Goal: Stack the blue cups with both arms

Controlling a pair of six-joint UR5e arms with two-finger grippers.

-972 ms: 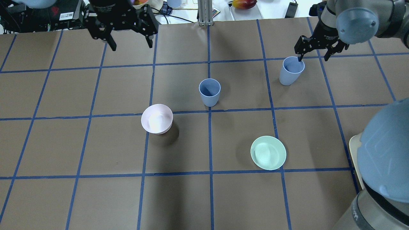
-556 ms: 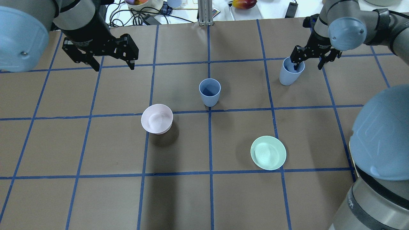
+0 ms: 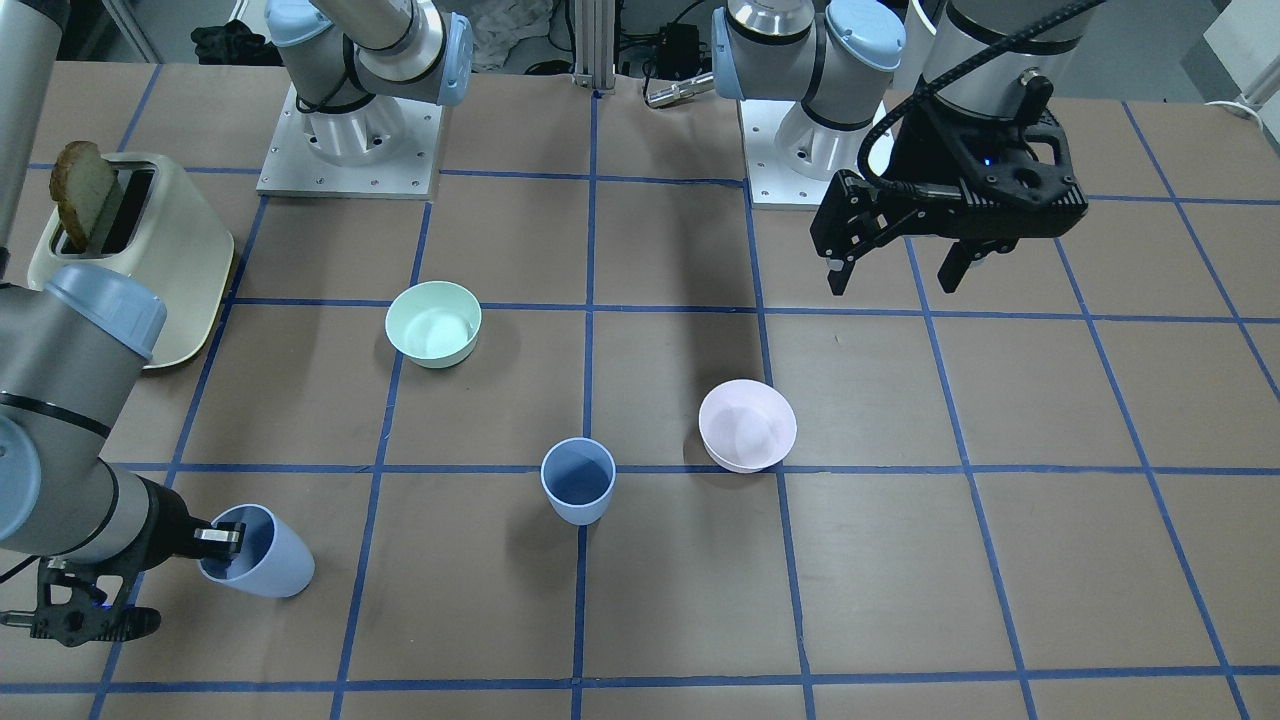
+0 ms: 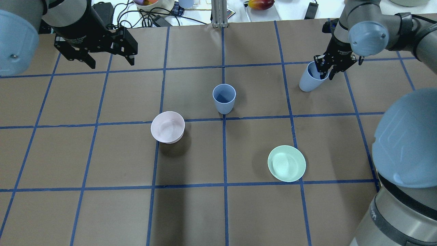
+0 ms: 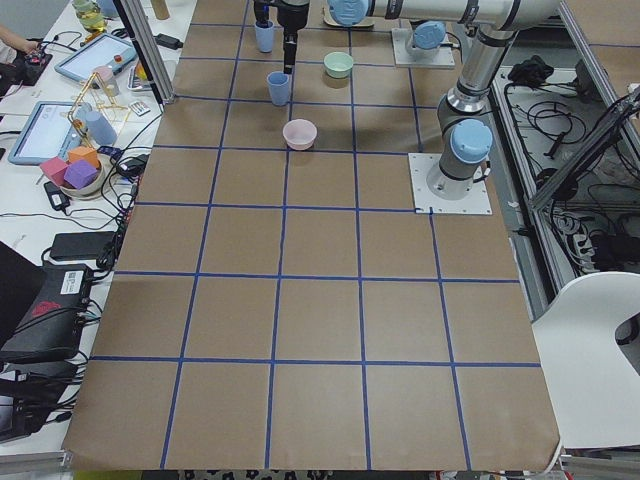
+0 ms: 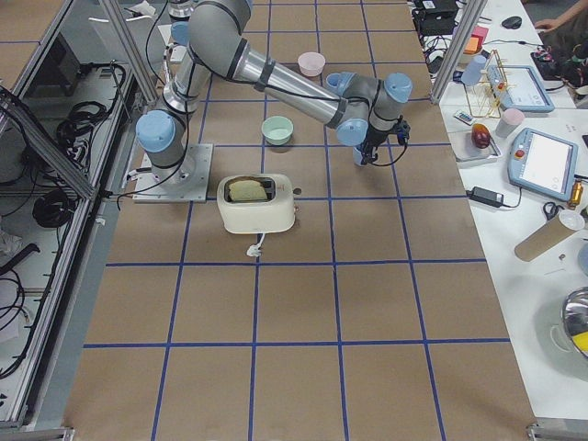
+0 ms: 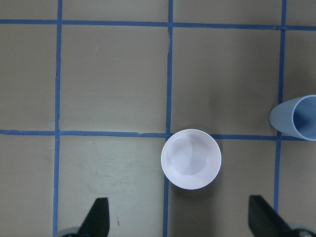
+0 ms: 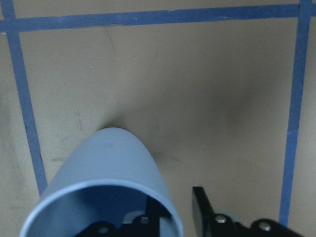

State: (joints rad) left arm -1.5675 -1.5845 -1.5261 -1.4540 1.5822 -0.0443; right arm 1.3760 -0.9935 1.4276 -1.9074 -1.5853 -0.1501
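Right pincer (image 4: pixel 325 72) closing on the rim wall of the tilted cup (image 4: pixel 307 83), at 2 o'clock from the upright cup (image 4: pixel 224 99); left pincer (image 4: pixel 112 64) apart, at 10 o'clock. We judge the cups light, stiff and slippery: grip the wall at the rim.

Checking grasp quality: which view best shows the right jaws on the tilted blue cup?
Right wrist-mounted: the tilted blue cup wall sits between the right gripper jaws. Front-facing and overhead show its tilt; side views show it tiny.
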